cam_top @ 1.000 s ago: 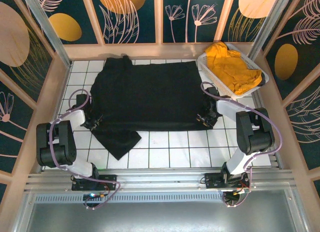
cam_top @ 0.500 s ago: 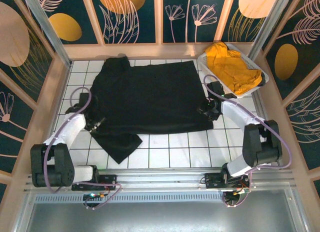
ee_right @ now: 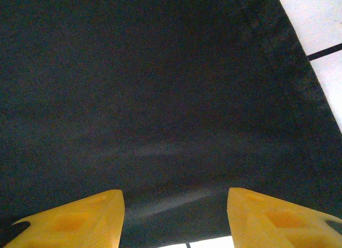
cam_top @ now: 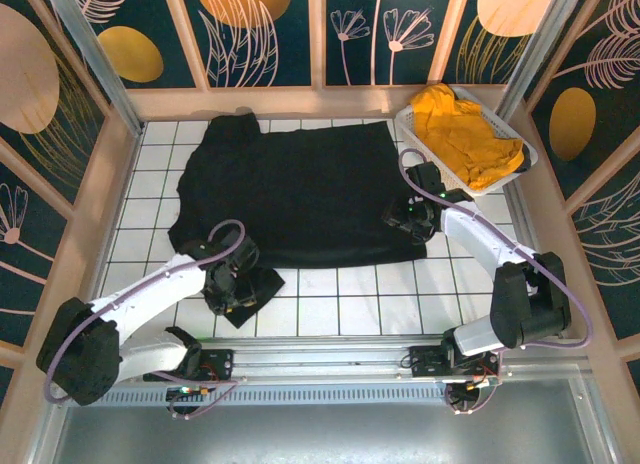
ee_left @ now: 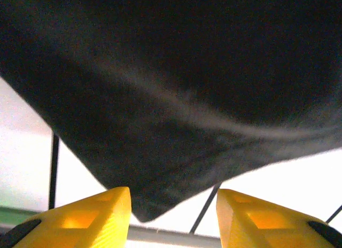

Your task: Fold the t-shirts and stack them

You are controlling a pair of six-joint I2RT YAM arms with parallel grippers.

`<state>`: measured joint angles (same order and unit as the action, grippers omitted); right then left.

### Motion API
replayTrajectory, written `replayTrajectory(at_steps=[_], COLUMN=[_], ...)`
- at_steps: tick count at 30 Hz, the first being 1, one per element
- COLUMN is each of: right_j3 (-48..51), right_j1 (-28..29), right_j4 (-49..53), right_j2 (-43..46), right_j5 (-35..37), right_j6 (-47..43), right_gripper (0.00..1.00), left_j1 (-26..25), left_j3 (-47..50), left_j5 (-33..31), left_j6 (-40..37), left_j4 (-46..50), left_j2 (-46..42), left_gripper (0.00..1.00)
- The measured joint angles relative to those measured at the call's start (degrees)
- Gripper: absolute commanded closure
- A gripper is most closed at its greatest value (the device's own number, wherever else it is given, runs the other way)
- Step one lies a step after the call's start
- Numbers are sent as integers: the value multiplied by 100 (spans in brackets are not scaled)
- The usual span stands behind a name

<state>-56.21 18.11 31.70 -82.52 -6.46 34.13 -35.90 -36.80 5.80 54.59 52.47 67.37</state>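
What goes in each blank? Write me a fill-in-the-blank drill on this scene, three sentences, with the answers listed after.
1. The spread-out shirt on the tiled table is ____ in colour.
2. The crumpled shirt in the white basket is ____ in colour.
3. The left end effector and the right end effector both have their jaws ____.
Missing words: black; yellow; open.
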Motion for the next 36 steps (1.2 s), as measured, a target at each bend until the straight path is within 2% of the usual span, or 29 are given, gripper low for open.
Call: replayTrajectory(at_steps=[4, 11, 12, 14, 15, 16, 21, 25, 29, 36], right_j3=[0, 0, 0, 2, 11, 26, 238, 603, 918, 1246], right_j1=[-7, -229, -249, -267, -267, -273, -590, -1161, -1445, -1504], right_j4=[-11, -20, -20, -20, -20, -17, 70, 186, 299, 326], right_j2=[0, 31, 44, 66, 81, 107, 289, 442, 461, 463], right_j5=[-111, -258, -262, -262, -262, -260, -107, 22, 63, -4], right_j6=[-85, -173, -195, -225, -232, -232, -162, 92, 365, 673], right_gripper=[45, 45, 45, 46, 47, 48, 50, 51, 54, 60], left_j1=[-179, -238, -238, -238, -251, -258, -275, -275, -275, -273], left_j3=[286, 575, 575, 546, 516, 490, 407, 17, -435, -693], left_j5=[111, 122, 101, 87, 61, 26, -518, -1058, -1405, -1882], left_j6=[249, 463, 485, 544, 568, 597, 868, 1462, 2033, 2509], left_j4=[92, -162, -256, -400, -459, -518, -254, 682, 1392, 2164], left_j2=[-153, 103, 201, 358, 398, 417, 111, -887, -1587, -1633], left_gripper=[53, 56, 60, 74, 84, 100, 100, 100, 100, 100])
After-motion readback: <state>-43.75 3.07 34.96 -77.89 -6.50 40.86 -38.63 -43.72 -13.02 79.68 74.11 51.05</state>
